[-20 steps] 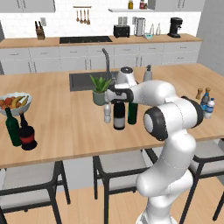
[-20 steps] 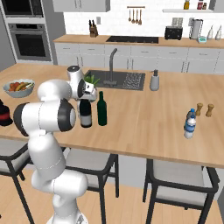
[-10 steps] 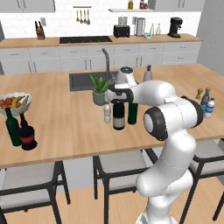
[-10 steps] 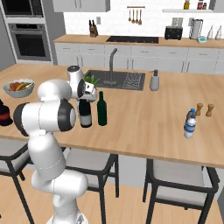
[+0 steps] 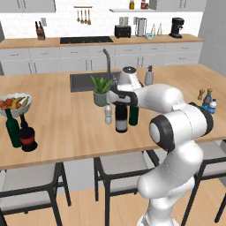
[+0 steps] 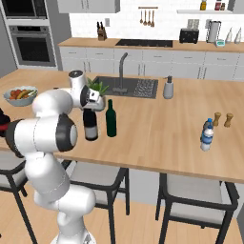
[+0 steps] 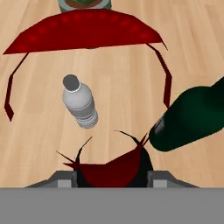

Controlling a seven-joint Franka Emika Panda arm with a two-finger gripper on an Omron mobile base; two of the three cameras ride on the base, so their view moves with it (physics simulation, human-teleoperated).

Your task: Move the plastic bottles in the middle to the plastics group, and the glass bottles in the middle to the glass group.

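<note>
One tool [image 5: 120,99] atop the wine bottle [image 5: 121,120] neck, grip state unclear; plastic bottle [image 7: 80,102] just beside.

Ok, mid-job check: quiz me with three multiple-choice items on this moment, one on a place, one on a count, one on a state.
1. Where is the hand?
A. at the wine bottle's neck
B. over the fruit bowl
C. by the pepper mills

2. How many bottles stand in the middle cluster?
A. one
B. three
C. five

3. The small clear plastic bottle is:
A. lying down
B. standing upright
C. held in the air

Answers: 1 A, the hand sits atop the wine bottle. 2 B, wine bottle, green bottle and plastic bottle. 3 B, it stands upright on the counter.
</note>
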